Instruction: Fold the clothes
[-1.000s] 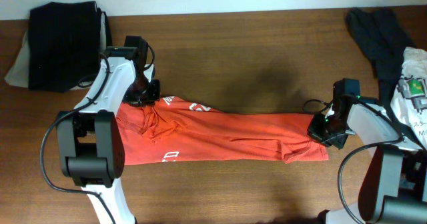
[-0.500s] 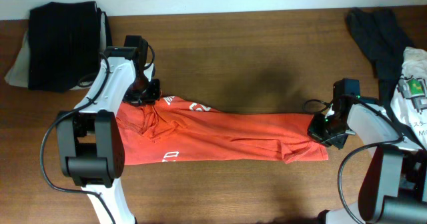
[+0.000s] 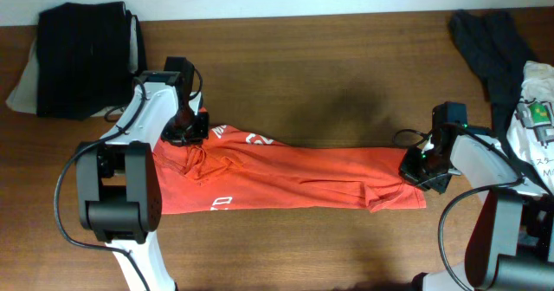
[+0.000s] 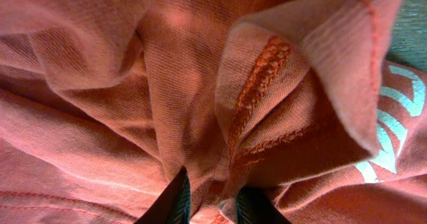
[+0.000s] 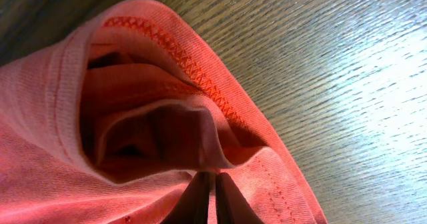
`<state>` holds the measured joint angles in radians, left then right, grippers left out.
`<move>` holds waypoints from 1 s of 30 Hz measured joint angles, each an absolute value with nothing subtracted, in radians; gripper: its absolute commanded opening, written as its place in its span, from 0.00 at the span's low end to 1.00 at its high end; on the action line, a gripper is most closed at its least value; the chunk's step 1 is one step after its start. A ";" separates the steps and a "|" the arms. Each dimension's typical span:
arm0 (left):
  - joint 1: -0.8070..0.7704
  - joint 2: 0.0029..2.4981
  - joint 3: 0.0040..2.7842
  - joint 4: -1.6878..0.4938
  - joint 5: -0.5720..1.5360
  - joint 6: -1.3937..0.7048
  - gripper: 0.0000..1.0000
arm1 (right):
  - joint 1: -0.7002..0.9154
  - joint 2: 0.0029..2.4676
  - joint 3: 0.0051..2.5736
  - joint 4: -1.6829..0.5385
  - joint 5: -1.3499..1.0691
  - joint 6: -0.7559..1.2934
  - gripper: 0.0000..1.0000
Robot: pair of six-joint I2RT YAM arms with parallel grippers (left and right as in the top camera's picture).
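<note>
T-shirt (image 3: 294,183) pinched at the right end
Your left claw (image 4: 210,199) is closing on bunched red-orange cloth; your right claw (image 5: 215,184) is closed tight on a hem fold.

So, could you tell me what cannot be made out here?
Overhead: shirt lettering, too small, partly folded under.
Overhead: white garment, cut off by the right edge.
Left wrist: left pincer, mostly cut off by the bottom edge.
Right wrist: right pincer, likewise.
</note>
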<state>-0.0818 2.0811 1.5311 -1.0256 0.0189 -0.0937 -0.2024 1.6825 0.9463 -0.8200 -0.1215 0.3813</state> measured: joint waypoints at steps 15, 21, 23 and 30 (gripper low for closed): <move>-0.081 1.950 1.531 -1.123 -0.046 -0.131 0.00 | -0.202 1.682 0.946 -0.818 -0.121 0.381 0.04; -0.056 1.889 1.533 -1.233 -0.083 -0.155 0.00 | -0.202 1.682 0.946 -0.808 -0.121 0.381 0.04; -0.044 1.888 1.533 -1.254 -0.089 -0.159 0.00 | -0.202 1.682 0.946 -0.807 -0.121 0.381 0.04; 0.029 1.889 1.533 -1.345 -0.275 -0.307 0.00 | -0.202 1.682 0.946 -0.800 -0.109 0.401 0.04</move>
<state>0.0292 1.8889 1.5333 -1.3453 -0.2749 -0.3073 -0.2024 1.6825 0.9463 -0.7998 -0.1089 0.4007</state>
